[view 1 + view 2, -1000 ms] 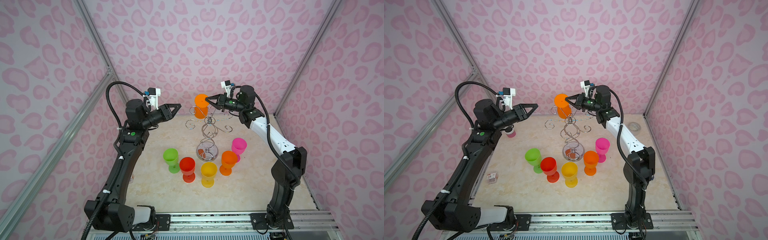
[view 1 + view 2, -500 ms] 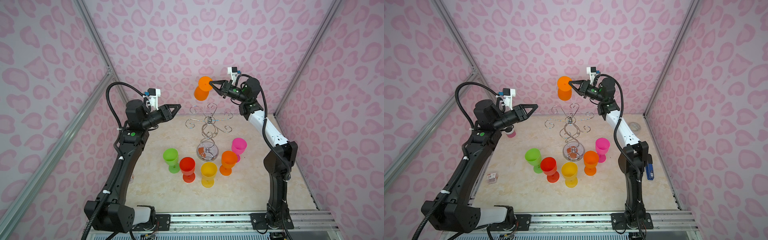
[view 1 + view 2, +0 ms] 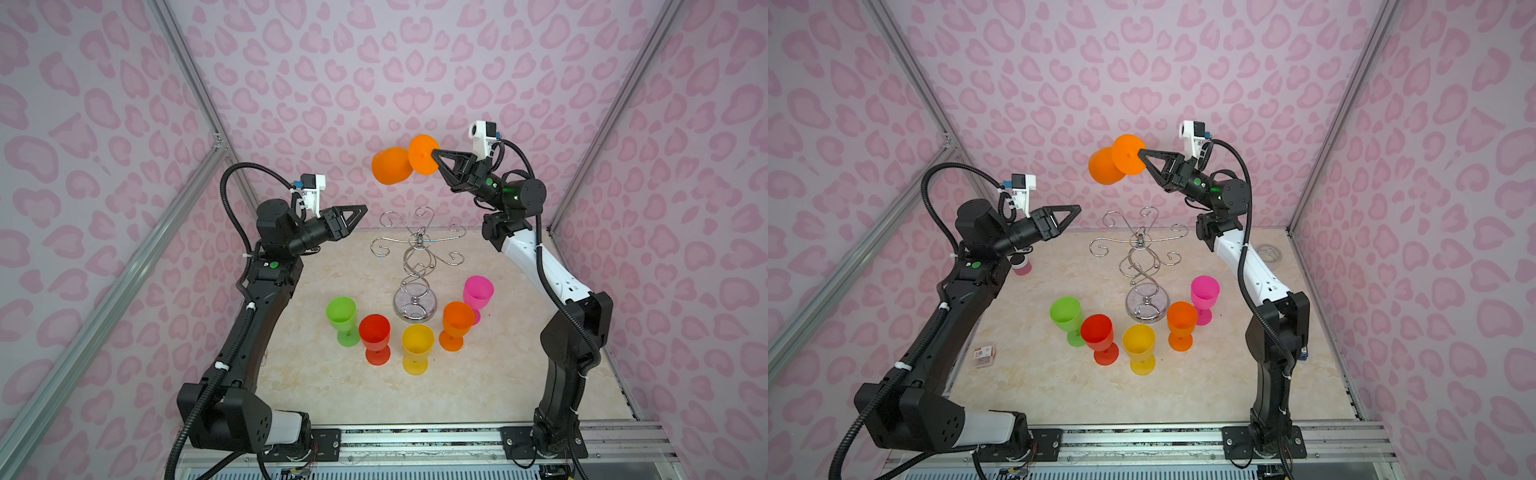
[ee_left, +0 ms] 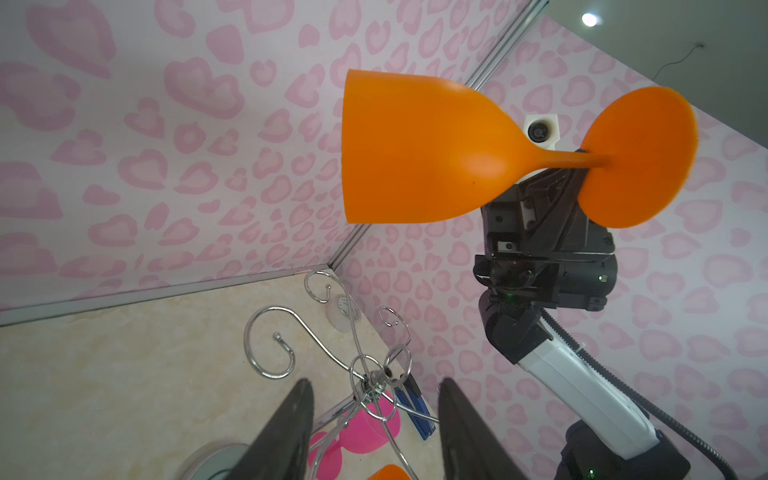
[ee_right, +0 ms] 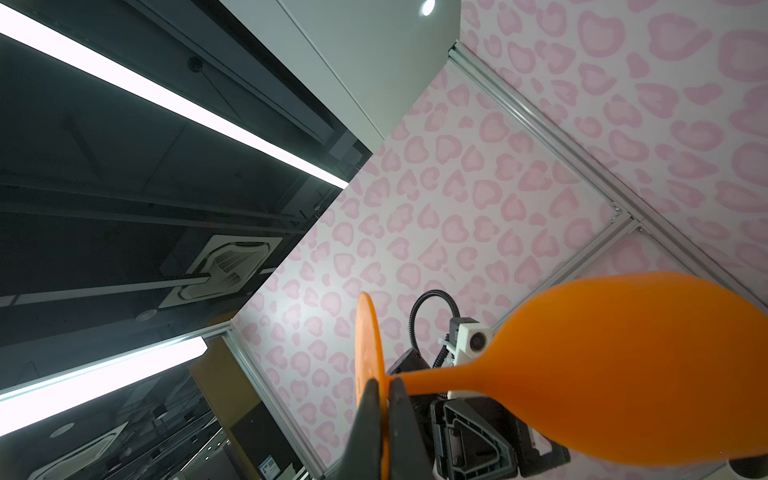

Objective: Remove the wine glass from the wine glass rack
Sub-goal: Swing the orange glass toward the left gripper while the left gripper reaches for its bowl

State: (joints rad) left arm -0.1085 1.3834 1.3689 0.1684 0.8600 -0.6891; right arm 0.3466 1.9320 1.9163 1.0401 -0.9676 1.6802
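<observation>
The orange wine glass (image 3: 390, 166) (image 3: 1102, 168) hangs in the air on its side, high above the wine glass rack (image 3: 417, 249) (image 3: 1142, 249) and clear of its hooks. My right gripper (image 3: 434, 156) (image 3: 1140, 154) (image 5: 384, 384) is shut on the glass's round foot where the stem joins it. The bowl (image 5: 623, 374) points toward the left arm. My left gripper (image 3: 363, 210) (image 3: 1077, 209) (image 4: 372, 384) stands open and empty, level with the rack's top (image 4: 365, 374) on its left side. In the left wrist view the wine glass (image 4: 415, 149) shows above the rack.
Several coloured glasses stand upright in front of the rack's base: green (image 3: 341, 309), red (image 3: 375, 328), yellow (image 3: 417, 338), orange (image 3: 457, 316), pink (image 3: 478, 289). A tape roll (image 3: 1268, 252) lies at the back right, a small pink cup (image 3: 1021, 266) under the left arm, a packet (image 3: 984, 354) at the left edge.
The right arm has lifted the orange glass off the rack's hook and raised it high, tipping it from hanging bowl-down onto its side. The left arm has stayed in place.
</observation>
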